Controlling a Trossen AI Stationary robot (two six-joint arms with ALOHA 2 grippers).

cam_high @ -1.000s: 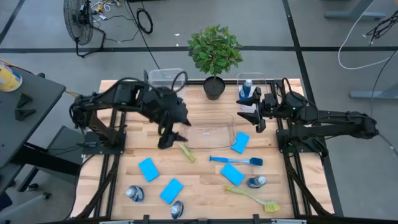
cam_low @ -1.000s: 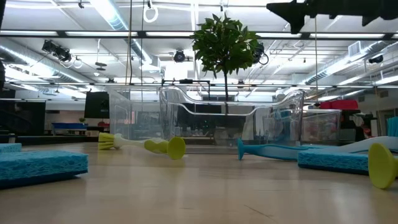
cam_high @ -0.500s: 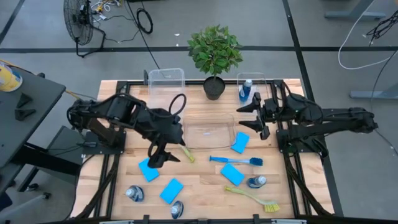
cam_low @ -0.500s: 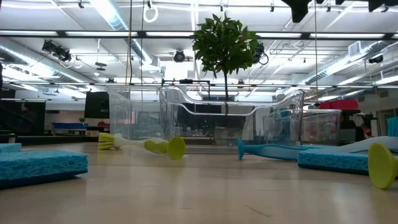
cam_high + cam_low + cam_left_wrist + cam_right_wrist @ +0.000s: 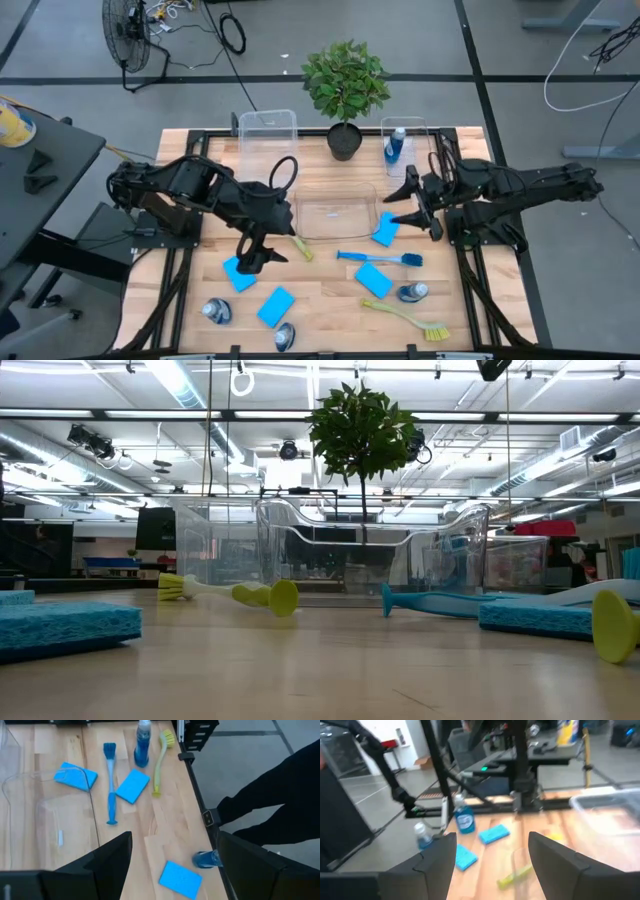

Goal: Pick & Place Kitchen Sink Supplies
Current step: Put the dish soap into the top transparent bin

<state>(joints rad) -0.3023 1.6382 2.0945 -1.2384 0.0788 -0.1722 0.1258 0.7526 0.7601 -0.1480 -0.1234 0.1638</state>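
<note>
Several bright-blue sponges lie flat on the table: one near left, one, one, and one beside the middle bin. A yellow-green brush, a blue brush and another yellow-green brush lie flat. Small bottles of blue liquid stand near the front edge; another bottle stands in the far right bin. My left gripper hangs open above the near-left sponge. My right gripper hangs open, high, beside the middle bin's right end.
A clear bin sits mid-table, another clear bin at the far left, and a third bin at the far right. A green potted plant stands at the far edge between them. Bare wood lies between the scattered things.
My left gripper has swung from the middle bin's left end toward the near-left, over the near-left sponge, staying open. My right gripper has moved toward the near edge, tipping toward level; it has nearly left the top of the low view. No object has moved.
</note>
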